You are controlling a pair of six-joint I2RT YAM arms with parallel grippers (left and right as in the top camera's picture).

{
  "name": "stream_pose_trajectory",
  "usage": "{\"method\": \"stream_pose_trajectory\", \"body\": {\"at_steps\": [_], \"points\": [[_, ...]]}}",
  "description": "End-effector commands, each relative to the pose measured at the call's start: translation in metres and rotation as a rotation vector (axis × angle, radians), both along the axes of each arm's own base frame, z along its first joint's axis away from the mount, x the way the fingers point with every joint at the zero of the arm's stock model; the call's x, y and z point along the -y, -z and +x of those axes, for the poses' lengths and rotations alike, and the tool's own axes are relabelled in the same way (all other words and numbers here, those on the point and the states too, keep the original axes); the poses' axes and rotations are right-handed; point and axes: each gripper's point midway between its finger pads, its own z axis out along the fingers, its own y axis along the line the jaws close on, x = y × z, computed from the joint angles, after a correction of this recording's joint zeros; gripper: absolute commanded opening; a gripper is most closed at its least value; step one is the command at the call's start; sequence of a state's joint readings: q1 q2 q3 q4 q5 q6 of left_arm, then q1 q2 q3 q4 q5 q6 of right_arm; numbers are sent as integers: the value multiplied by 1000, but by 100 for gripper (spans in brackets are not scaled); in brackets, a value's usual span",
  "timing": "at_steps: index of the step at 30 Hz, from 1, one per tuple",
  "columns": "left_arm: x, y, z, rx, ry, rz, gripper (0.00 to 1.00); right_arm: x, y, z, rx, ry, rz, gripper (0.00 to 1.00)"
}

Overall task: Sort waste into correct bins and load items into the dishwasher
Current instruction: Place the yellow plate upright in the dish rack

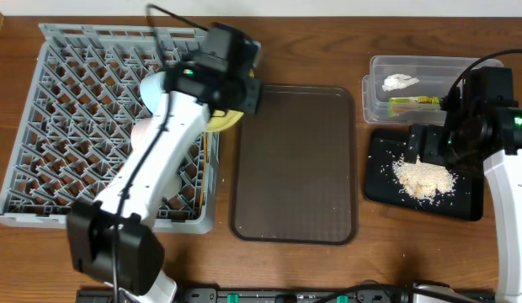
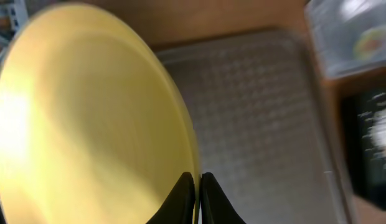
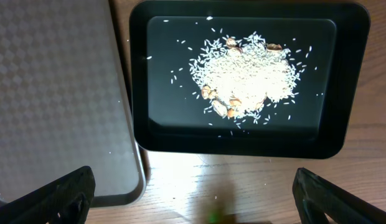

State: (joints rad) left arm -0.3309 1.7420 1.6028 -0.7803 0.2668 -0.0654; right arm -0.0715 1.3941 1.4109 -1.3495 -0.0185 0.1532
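Yellow plate [image 2: 87, 118] fills left half of view, blurred, tilted up on edge. Left gripper [image 2: 197, 188] pinches plate rim, dark fingers [image 2: 177, 202] one each side, nearly closed together. Right of plate, brown serving tray [image 2: 255, 124] with textured surface lies flat on wooden table [image 2: 211, 22]. Far right, clear tub [image 2: 355, 31], contents blurred, greenish-yellow patch inside. Black tray [image 2: 373, 143] at right edge, pale specks on it.

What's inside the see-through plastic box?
Inside the clear rectangular plastic tub lie a crumpled white tissue and a small green-yellow wrapper. The right arm covers its right end, hiding that part.
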Motion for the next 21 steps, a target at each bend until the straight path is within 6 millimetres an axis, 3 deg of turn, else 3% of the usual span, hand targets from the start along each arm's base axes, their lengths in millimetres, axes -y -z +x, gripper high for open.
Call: {"method": "stream_pose_trajectory", "body": {"at_steps": [1, 11, 17, 19, 21], "points": [[5, -24, -5, -23, 4, -176, 8, 1, -4, 2, 12, 8, -2, 99], [-43, -24, 10, -43, -139, -198, 8, 1, -4, 1, 8, 8, -2, 99], [-97, -13, 14, -67, -282, -121, 11, 1, -4, 1, 9, 8, -2, 99], [-110, -11, 14, -71, -313, -102, 17, 1, -4, 1, 9, 8, -1, 99], [-118, -11, 15, -70, -330, -104, 41, 1, -4, 1, 9, 8, -2, 99]]}}
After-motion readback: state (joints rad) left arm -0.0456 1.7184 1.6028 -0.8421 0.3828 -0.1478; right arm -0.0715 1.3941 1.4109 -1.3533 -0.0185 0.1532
